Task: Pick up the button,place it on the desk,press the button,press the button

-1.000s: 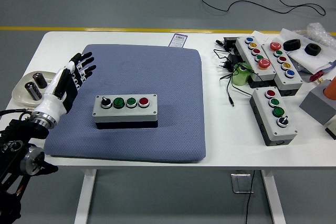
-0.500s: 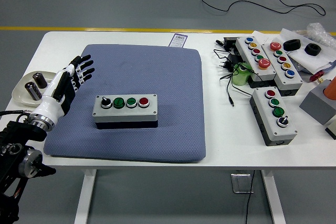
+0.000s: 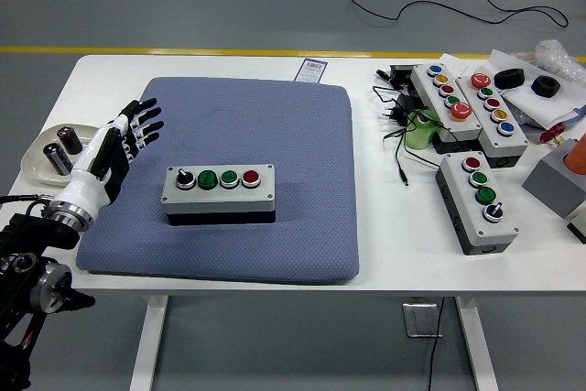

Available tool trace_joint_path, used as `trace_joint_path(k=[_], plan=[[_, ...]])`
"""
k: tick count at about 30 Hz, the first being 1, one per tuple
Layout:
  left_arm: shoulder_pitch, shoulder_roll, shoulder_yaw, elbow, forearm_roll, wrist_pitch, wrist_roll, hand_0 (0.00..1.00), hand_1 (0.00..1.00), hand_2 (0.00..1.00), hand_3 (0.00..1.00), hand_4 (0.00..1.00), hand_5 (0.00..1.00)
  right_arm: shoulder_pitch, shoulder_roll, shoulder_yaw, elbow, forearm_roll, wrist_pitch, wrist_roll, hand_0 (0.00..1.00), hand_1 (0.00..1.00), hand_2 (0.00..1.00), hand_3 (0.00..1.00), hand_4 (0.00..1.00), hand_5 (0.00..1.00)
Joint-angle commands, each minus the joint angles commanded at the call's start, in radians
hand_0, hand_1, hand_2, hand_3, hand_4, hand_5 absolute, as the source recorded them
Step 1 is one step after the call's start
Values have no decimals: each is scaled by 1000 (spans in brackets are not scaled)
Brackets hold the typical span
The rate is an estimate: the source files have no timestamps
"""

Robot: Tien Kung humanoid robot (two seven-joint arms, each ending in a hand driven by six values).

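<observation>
Near the desk's left edge, the robot's left hand has stayed almost still, clear of the button box, over the last second. Its fingers are spread, holding nothing, touching nothing. The box sits on the blue mat, well apart from the hand.

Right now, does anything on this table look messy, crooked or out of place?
Mostly tidy. The button box sits square on the blue mat, and the left hand hovers open over the mat's left edge. The only clutter is loose black cables tangled beside the spare button boxes at the right, and crumpled wrapping with loose things on it.
</observation>
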Motion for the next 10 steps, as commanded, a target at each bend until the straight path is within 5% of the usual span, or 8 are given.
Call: trace_joint_path(k=[10], plan=[[-2,-2,-3,-1,5,-3,3,832,881,909,867,603,998,2,0,-3,0,-18,-1,1,652,656,681,593,435,307]])
